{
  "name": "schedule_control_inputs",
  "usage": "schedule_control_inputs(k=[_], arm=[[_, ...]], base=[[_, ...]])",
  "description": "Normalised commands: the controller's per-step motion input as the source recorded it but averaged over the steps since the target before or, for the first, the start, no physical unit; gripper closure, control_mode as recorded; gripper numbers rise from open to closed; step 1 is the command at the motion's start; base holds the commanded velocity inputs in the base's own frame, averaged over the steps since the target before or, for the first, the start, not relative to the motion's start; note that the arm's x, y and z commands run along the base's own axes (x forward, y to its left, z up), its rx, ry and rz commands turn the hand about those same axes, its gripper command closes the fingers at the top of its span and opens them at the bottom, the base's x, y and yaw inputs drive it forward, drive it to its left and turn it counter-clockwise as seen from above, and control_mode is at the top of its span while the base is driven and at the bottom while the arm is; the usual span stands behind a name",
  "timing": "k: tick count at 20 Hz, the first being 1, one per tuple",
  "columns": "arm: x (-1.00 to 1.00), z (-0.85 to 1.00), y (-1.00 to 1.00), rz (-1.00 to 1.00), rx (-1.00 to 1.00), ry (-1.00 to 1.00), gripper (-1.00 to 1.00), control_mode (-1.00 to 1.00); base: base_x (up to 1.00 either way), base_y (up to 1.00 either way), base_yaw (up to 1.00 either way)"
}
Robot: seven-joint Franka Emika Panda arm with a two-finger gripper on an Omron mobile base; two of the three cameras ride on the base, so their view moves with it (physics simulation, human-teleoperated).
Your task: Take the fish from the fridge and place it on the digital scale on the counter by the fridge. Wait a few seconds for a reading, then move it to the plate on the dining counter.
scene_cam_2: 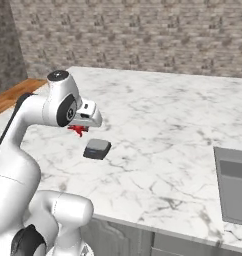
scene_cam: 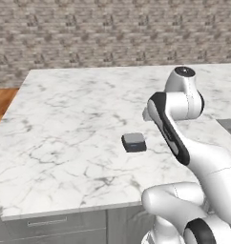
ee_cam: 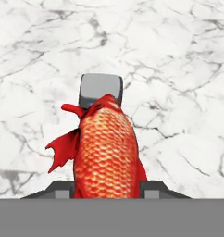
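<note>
Gripping the red-orange fish (ee_cam: 107,150) between its two dark fingers (ee_cam: 153,188), claw (ee_cam: 108,189) closed on the scaly body, tail end and ragged fins spread up and to the left in the hand view. Held clear above the white, grey-veined marble table (scene_cam: 65,124), with the small dark grey scale (ee_cam: 101,89) lying flat on the marble just past the fish's far tip. Seen from the right base camera as a scrap of red fish (scene_cam_2: 78,130) poking out under the white hand, up and to the left of the scale (scene_cam_2: 97,148), near it but not touching. Hidden behind the bent white arm in the left base view, where the scale (scene_cam: 134,142) sits alone on the marble just left of the forearm. Framed by a brick wall (scene_cam: 112,33) behind the table, a strip of wooden floor (scene_cam: 2,102) far left of the scale, grey drawer fronts (scene_cam: 50,226) beneath the table's near edge, and a grey sunken sink (scene_cam_2: 235,187) set into the marble well to the scale's right.
</note>
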Motion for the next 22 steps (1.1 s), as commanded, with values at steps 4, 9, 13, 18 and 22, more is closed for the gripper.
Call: schedule_control_inputs(k=[4,9,13,18,22], arm=[[0.82,-0.71,0.15,0.07,0.0,0.04,1.0,-1.0],[0.76,-0.76,0.01,0.06,0.0,0.0,1.0,-1.0],[0.61,-0.68,0.0,0.06,0.0,0.0,1.0,-1.0],[0.34,-0.5,0.0,0.04,0.0,0.0,1.0,-1.0],[0.39,-0.37,0.0,0.03,0.0,0.0,1.0,-1.0]], base=[[0.0,0.0,0.0],[0.0,0.0,0.0],[0.0,0.0,0.0],[0.0,0.0,0.0],[0.0,0.0,0.0]])
